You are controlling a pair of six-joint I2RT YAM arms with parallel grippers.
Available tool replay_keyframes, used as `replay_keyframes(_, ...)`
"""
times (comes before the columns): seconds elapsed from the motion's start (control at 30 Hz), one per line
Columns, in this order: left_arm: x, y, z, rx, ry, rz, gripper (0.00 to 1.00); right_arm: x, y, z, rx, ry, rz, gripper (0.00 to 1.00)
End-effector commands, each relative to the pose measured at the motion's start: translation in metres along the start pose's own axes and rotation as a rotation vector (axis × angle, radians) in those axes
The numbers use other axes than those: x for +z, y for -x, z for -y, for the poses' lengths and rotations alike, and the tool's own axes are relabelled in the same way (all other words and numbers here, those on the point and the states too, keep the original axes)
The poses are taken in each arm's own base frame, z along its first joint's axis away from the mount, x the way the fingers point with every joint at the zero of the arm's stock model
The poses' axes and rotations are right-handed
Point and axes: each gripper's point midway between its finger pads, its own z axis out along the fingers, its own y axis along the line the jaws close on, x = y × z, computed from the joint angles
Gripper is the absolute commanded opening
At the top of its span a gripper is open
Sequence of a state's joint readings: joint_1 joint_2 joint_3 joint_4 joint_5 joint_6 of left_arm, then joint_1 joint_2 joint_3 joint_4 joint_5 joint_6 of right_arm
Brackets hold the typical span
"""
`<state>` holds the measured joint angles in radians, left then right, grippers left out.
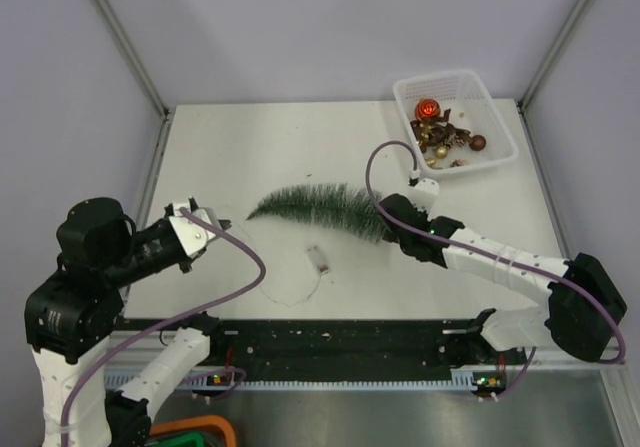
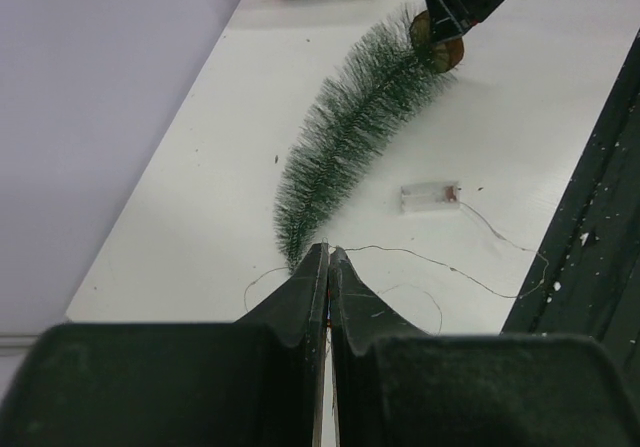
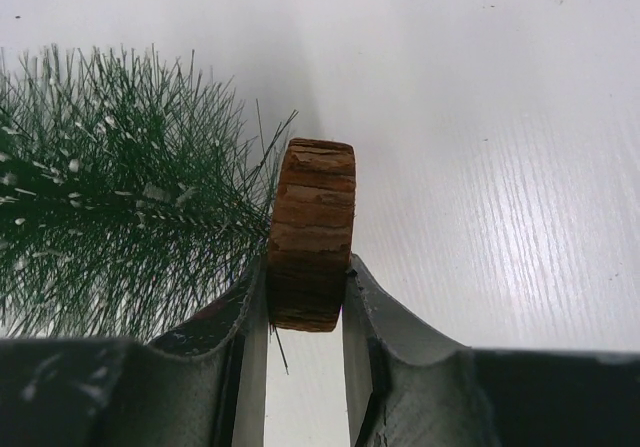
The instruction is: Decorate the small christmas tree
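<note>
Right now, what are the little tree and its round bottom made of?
The little tree is probably plastic bristles, dark green with whitish tips, thin and wiry. Its round base looks like rough, unvarnished wood: brown with grain lines and cracks.

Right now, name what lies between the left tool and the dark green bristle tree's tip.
Left wrist view: between left tool and tree, only the thin wire it pinches crosses bare white table.

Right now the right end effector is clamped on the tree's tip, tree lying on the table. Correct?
Not the tip. The right end effector is clamped on the wooden disc base of the small christmas tree; the right wrist view shows it. The tree does lie on the table.
</note>
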<state>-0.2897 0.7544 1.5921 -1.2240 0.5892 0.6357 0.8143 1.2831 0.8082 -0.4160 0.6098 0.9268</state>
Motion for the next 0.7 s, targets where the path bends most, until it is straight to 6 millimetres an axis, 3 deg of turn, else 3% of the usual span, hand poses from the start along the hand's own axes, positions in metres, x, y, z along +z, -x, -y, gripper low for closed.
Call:
replay_keyframes(0.0, -0.004, 0.004, -0.02, 0.108, 0.091, -0.001, 0.06, -0.012, 0.024, -0.019, 0.006, 0.026, 0.082, 0.0)
replay_keyframes(0.17, -0.006, 0.008, -0.036, 0.182, 0.135, -0.024, 0.06, -0.027, 0.022, -0.044, -0.057, 0.059, 0.111, 0.0)
replay_keyframes(0.43, -0.003, 0.002, -0.042, 0.224, 0.123, -0.075, 0.06, -0.043, 0.028, -0.072, -0.147, 0.087, 0.174, 0.0)
replay_keyframes(0.57, -0.006, 0.007, -0.047, 0.266, 0.141, -0.071, 0.06, -0.038, 0.007, -0.08, -0.23, 0.086, 0.145, 0.0)
replay_keyframes(0.67, -0.01, 0.019, -0.05, 0.277, 0.144, -0.047, 0.07, -0.022, -0.014, -0.076, -0.288, 0.035, 0.103, 0.0)
